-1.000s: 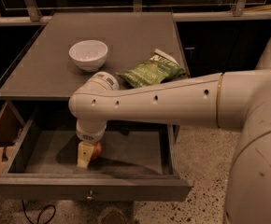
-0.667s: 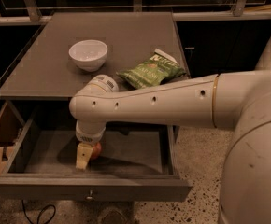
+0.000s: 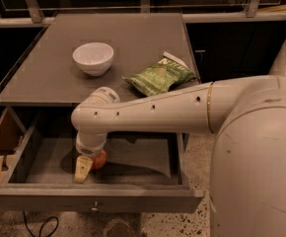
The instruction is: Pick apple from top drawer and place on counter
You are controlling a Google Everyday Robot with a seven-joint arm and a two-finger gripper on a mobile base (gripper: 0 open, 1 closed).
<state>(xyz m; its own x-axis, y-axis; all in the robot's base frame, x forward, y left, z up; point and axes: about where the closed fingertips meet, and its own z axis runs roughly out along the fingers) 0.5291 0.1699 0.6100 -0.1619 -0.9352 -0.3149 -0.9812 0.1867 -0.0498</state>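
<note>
Over the last second little has been altered: the tool (image 3: 85, 168) has been kept low in the left half of the open top drawer (image 3: 143, 163), and the apple (image 3: 100, 159) just beside it on the drawer floor has not been lifted. Whether the tool is wide, narrow or closed on the fruit cannot be told. The grasp is judged unfinished, and the transfer to the table (image 3: 133, 31) remains. Counted: 1 tool, 1 apple, 1 drawer, and on the table 1 white bowl (image 3: 93, 58) and 1 green chip bag (image 3: 159, 76).
</note>
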